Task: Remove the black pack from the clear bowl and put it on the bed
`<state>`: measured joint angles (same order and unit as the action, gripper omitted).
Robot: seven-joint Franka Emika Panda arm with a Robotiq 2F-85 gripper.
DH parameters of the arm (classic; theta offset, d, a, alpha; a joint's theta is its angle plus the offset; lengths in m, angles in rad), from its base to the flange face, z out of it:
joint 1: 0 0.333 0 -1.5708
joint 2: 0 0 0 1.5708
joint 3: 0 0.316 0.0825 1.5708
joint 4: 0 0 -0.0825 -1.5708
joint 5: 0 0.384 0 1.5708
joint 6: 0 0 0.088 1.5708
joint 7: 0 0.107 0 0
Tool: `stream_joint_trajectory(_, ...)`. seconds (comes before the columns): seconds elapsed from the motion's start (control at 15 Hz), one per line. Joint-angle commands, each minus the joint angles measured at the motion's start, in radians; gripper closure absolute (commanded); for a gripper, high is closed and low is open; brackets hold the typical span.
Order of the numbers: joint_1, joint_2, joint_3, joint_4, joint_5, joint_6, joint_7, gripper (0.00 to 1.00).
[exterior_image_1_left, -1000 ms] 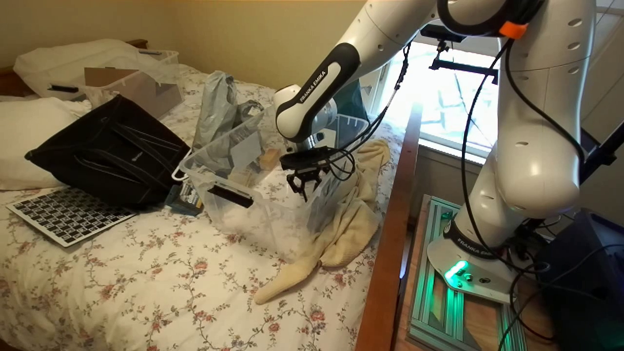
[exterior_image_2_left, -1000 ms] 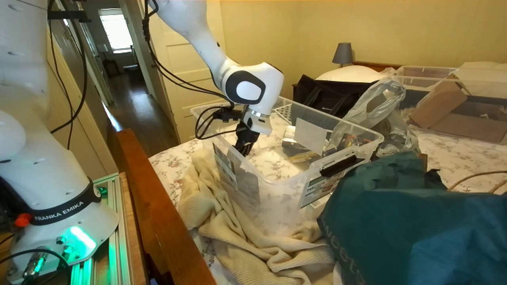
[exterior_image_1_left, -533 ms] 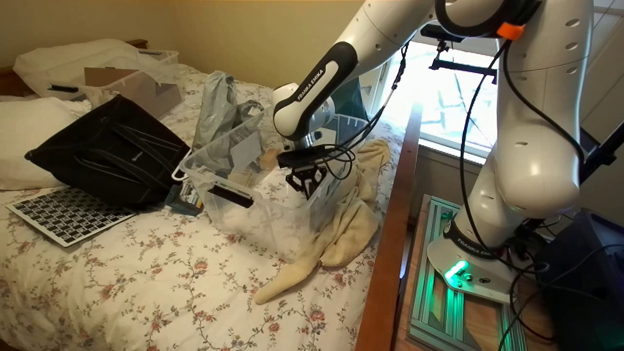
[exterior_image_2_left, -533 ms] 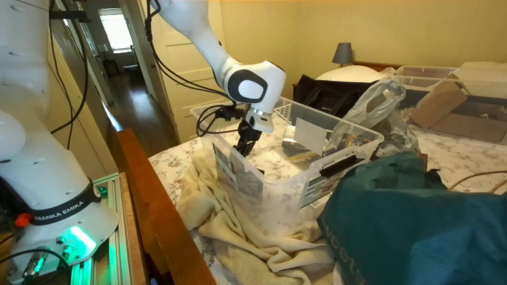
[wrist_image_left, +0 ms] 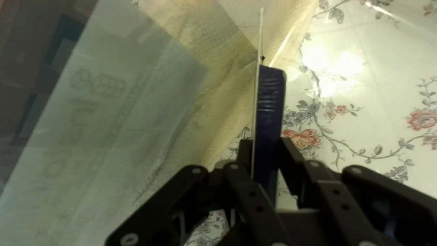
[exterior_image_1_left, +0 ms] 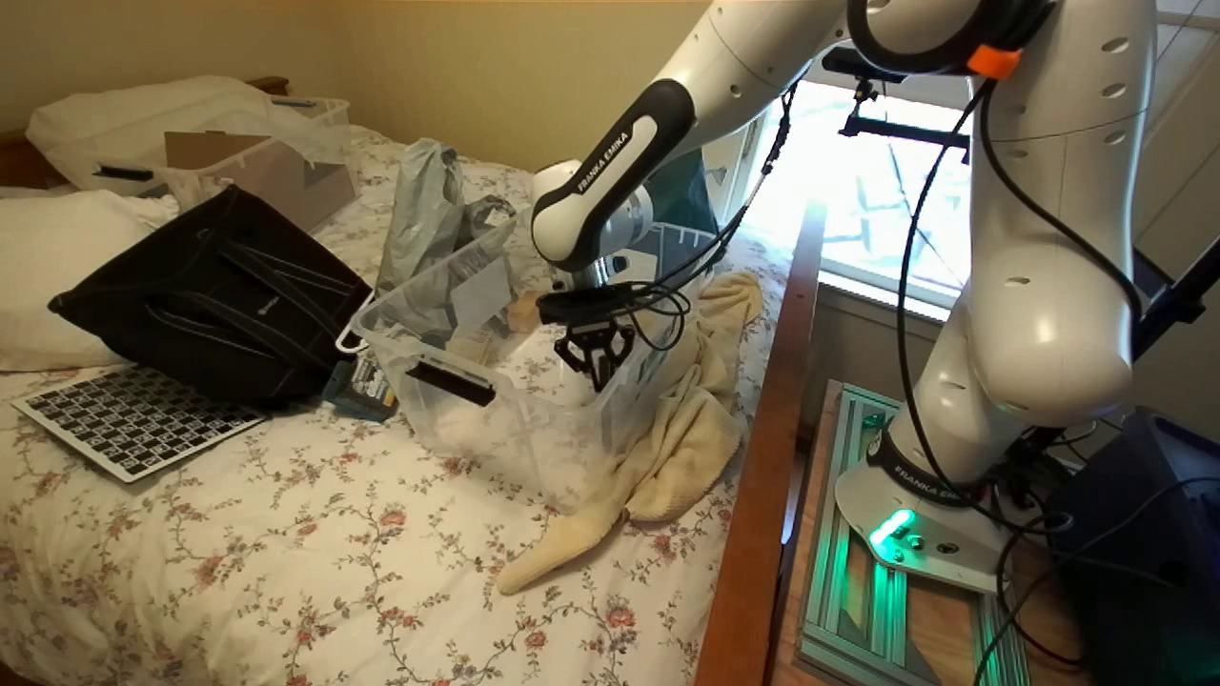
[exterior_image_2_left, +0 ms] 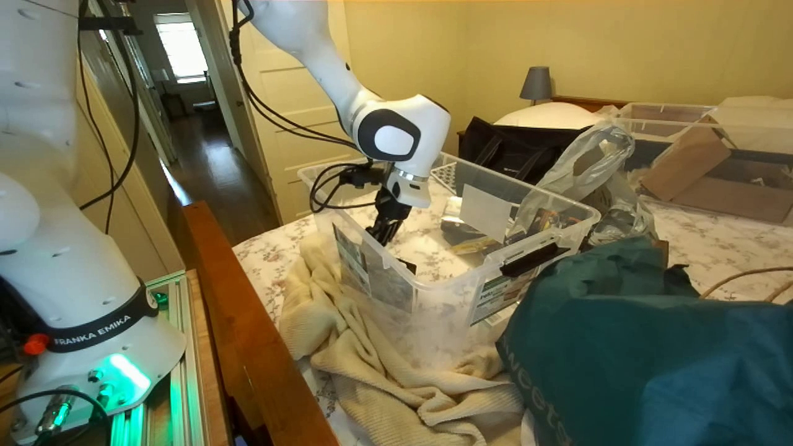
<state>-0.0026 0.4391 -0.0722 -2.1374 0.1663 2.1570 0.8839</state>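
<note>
Black pack (wrist_image_left: pixel 271 99) pinched in gripper (wrist_image_left: pixel 266 147), inside bowl (exterior_image_1_left: pixel 519 433), near its right side in an exterior view; bowl sits on bed (exterior_image_1_left: pixel 381 581).

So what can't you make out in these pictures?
Near end of the black pack: wrist view, hidden by the hand.
Lettering at the wall of the clear bowl: wrist view, too faint to read.
Inside of the black bag: both exterior views, hidden by its sides.
Rest of the teal bag: in an exterior view, cut off by the right and bottom edges.
</note>
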Motion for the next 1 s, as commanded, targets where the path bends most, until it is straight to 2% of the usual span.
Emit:
stream_joint_trajectory(0.0, -0.022, -0.001, 0.012, -0.004, 0.091, 0.046, -0.059, 0.93)
stream_joint_trajectory(0.4, -0.032, -0.05, 0.011, -0.053, 0.21, 0.158, -0.128, 0.93)
stream_joint_trajectory(0.8, -0.033, -0.122, 0.001, -0.101, 0.221, 0.236, -0.15, 0.93)
stream_joint_trajectory(0.93, -0.034, -0.129, -0.001, -0.1, 0.209, 0.229, -0.151, 0.93)
